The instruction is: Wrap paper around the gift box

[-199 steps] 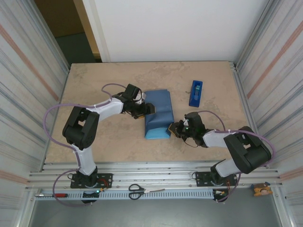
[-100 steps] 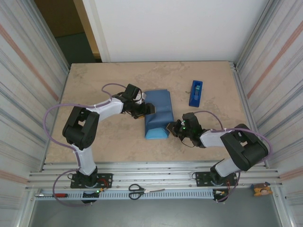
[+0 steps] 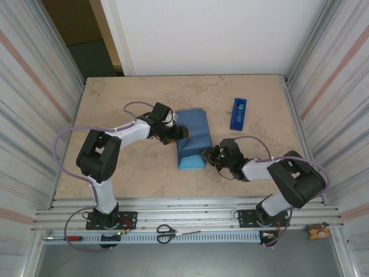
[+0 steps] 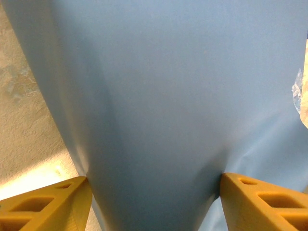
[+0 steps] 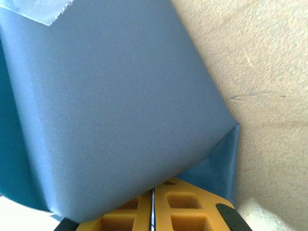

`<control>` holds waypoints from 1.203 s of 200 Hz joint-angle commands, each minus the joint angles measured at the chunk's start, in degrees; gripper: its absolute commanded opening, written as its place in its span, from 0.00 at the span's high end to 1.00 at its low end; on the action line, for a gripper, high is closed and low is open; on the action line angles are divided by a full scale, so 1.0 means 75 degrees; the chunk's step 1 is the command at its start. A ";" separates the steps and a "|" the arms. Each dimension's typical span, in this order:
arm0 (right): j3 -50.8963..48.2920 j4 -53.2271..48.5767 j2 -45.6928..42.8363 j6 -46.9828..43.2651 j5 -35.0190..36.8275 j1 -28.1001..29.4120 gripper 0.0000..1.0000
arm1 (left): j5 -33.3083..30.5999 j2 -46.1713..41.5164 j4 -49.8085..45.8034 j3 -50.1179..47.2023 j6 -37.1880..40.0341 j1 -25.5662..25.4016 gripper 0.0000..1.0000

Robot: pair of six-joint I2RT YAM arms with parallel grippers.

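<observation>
- right gripper point(image 5: 153, 199): closed, pads together, only a seam between them. The tips sit under the near edge of the paper point(image 5: 110, 96), so I can't tell if a ply is caught in there.
- Risk 1: closed tips pushed into that corner may crumple or tear the thin sheet instead of creasing it. A small flap point(image 5: 222, 163) juts out beside the fingers and could fold the wrong way.
- left gripper point(image 4: 154, 192): fingers wide apart, paper filling the gap and puckered at both contacts. I read that as a clamp across the wrap.
- Risk 2: if the clamp has only paper and not the gift box, which I take to be inside, a push from the right could slide the bundle. It could also shift the box in its sleeve, and the wrap would go slack.
- Risk 3: a tape strip point(image 5: 38, 9) sits near the far edge, and strain on the sheet could peel it.
- Wrapped bundle lies mid-table point(image 3: 127, 98) between the two grippers, lighter open end toward the bases. The tape dispenser point(image 3: 238, 113) is well apart, far right.
- left arm point(image 3: 98, 156): elbow up near its base, forearm reaching right and away, low, onto the bundle's left side.
- right arm point(image 3: 294, 184): elbow out right, forearm running left, low over the table, wrist at the bundle's near right corner.
</observation>
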 commanded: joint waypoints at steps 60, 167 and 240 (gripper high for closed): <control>-0.0573 -0.1184 -0.0948 -0.0464 -0.0552 -0.0626 0.89 | -0.0542 0.0399 -0.0736 -0.0362 -0.0143 -0.0114 0.30; -0.0139 0.0475 0.0200 -0.0075 -0.0331 -0.0433 0.95 | -0.0466 0.0461 -0.0712 -0.0351 -0.0216 -0.0163 0.30; 0.0421 0.0434 0.0678 0.0038 -0.0333 -0.0366 0.95 | -0.0437 0.0481 -0.0689 -0.0360 -0.0215 -0.0172 0.30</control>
